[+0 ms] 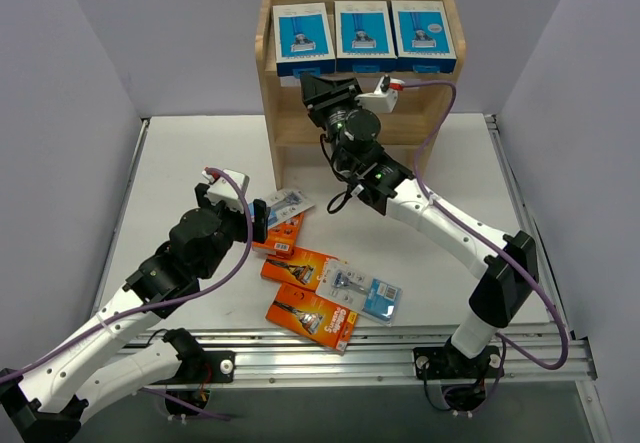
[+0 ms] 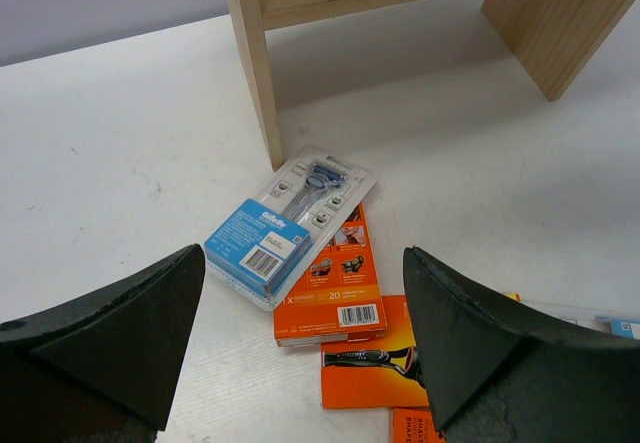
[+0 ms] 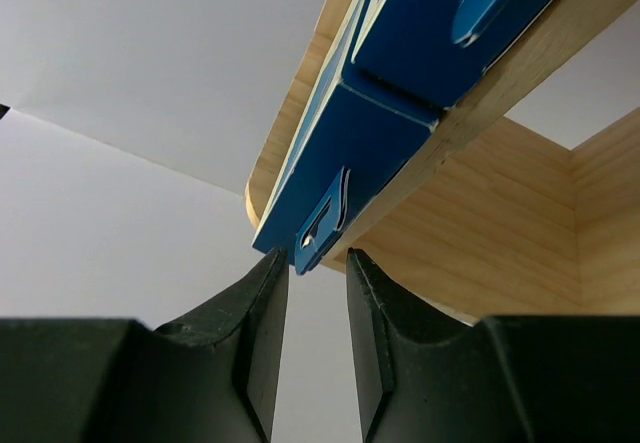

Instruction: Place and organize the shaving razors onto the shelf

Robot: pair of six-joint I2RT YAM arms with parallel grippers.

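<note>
The wooden shelf [image 1: 280, 113] stands at the back. Three blue-and-white razor boxes lie side by side on its top tier: left [image 1: 304, 35], middle [image 1: 362, 33], right [image 1: 422, 33]. My right gripper [image 1: 320, 88] sits at the left box's front edge. In the right wrist view its jaws [image 3: 318, 255] stand a narrow gap apart just below that box's hang tab [image 3: 322, 231], not clamping it. On the table lie a blister pack [image 1: 287, 203], three orange boxes [image 1: 283, 235] [image 1: 298, 266] [image 1: 312, 315] and a second blister pack [image 1: 365, 291]. My left gripper [image 1: 262, 221] is wide open and empty over the first blister pack [image 2: 285, 225].
The shelf's left side panel [image 2: 255, 73] stands just behind the loose packs. White enclosure walls close in the table on the left, right and back. A metal rail [image 1: 380, 348] runs along the near edge. Purple cables trail from both arms.
</note>
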